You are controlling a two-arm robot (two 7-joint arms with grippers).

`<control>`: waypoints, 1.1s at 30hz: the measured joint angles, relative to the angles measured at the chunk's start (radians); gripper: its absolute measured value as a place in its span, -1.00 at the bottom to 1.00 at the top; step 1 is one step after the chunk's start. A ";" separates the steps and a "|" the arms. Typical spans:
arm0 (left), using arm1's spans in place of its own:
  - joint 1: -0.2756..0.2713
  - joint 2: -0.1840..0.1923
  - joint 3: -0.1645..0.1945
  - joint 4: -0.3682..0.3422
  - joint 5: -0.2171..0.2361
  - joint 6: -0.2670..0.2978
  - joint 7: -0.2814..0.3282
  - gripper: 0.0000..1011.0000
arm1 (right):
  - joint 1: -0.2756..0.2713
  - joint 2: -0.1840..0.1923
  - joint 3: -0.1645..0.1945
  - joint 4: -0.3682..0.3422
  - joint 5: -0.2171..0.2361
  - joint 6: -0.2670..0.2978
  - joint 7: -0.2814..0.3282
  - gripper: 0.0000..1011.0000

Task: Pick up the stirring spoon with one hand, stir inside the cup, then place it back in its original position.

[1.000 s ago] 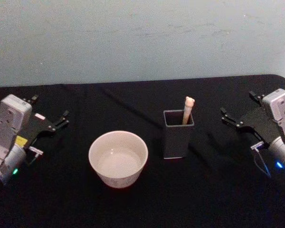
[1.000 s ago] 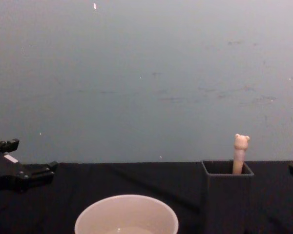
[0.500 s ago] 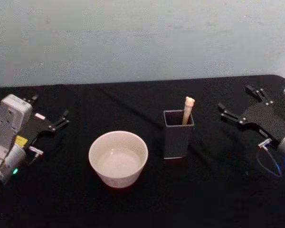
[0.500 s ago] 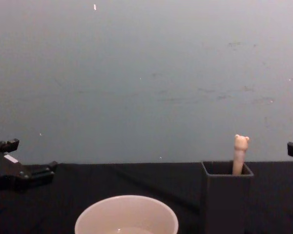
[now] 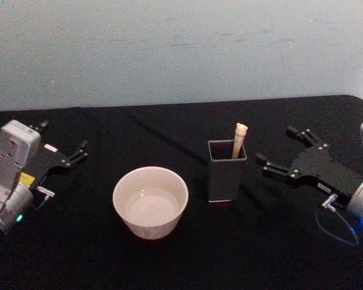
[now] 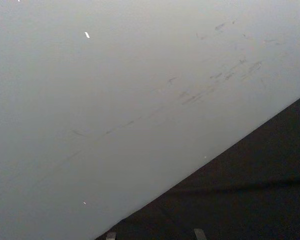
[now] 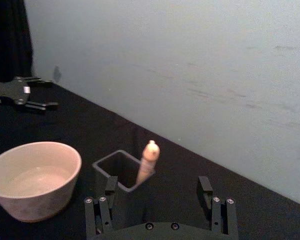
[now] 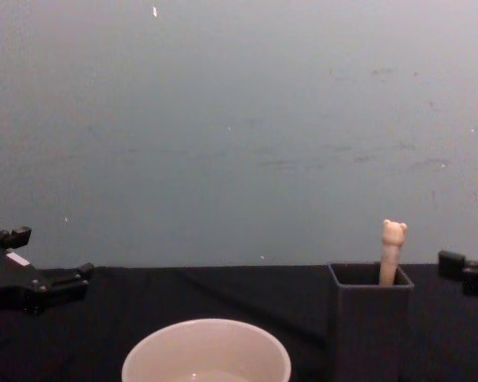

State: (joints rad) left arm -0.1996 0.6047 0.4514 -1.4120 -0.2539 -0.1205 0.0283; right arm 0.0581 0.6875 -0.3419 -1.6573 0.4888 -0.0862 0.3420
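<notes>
Table point(image 5: 169, 124): black cloth over the whole work surface, running back to a pale wall point(image 5: 181, 48). Everything I am working with sits on it.
Right gripper point(image 5: 273, 144): I see it well above the table on the right, its fingers spread wide apart and holding nothing. It points left toward the holder, with the nearer fingertip just beside the holder's right wall and a gap between them. From the chest camera one fingertip comes in at the right edge, at about the height of the holder's rim.
Left gripper point(image 5: 64, 135): parked at the table's left edge, fingers apart and empty, well apart from the cup.
Cup point(image 5: 150, 202): wide, round and cream-white, standing upright near the middle of the table. It is left of the holder and a little nearer to me, close to it but not touching. I cannot tell whether there is liquid inside.
Holder point(image 5: 227, 175): tall dark grey square box, upright, between the cup and the right gripper.
Stirring spoon point(image 5: 239, 138): it stands in the holder, leaning into the far right corner, with only the bear head and upper handle above the rim; the bowl is hidden inside. It is left of the right gripper's fingertips, untouched. From the right wrist camera the bear head lines up between the two fingers, farther off.
</notes>
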 joint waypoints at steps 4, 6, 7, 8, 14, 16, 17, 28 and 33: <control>0.000 0.000 0.000 0.000 0.000 0.000 0.000 0.98 | 0.013 -0.019 -0.010 0.008 0.004 0.020 0.025 0.98; 0.000 0.000 0.000 0.000 0.000 0.000 0.000 0.98 | 0.025 -0.034 -0.016 0.017 0.003 0.032 0.035 0.98; 0.000 0.000 0.000 0.000 0.000 0.000 0.000 0.98 | 0.035 -0.044 -0.019 0.024 0.003 0.041 0.038 0.98; 0.000 0.000 0.000 0.000 0.000 0.000 0.000 0.98 | 0.040 -0.050 -0.021 0.027 0.003 0.046 0.040 0.98; 0.000 0.000 0.000 0.000 0.000 0.000 0.000 0.98 | 0.088 -0.099 -0.031 0.066 -0.006 0.083 0.049 0.98; 0.000 0.000 0.000 0.000 0.000 0.000 0.000 0.98 | 0.102 -0.113 -0.034 0.078 -0.010 0.091 0.051 0.98; 0.000 0.000 0.000 0.000 0.000 0.000 0.000 0.98 | 0.109 -0.119 -0.034 0.084 -0.011 0.095 0.052 0.98; 0.000 0.000 0.000 0.000 0.000 0.000 0.000 0.98 | 0.175 -0.183 -0.040 0.162 -0.038 0.128 0.068 0.98; 0.000 0.000 0.000 0.000 0.000 0.000 0.000 0.98 | 0.195 -0.207 -0.035 0.193 -0.050 0.140 0.077 0.98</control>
State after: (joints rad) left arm -0.1995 0.6047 0.4514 -1.4120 -0.2539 -0.1205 0.0283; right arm 0.2527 0.4805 -0.3774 -1.4639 0.4389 0.0536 0.4190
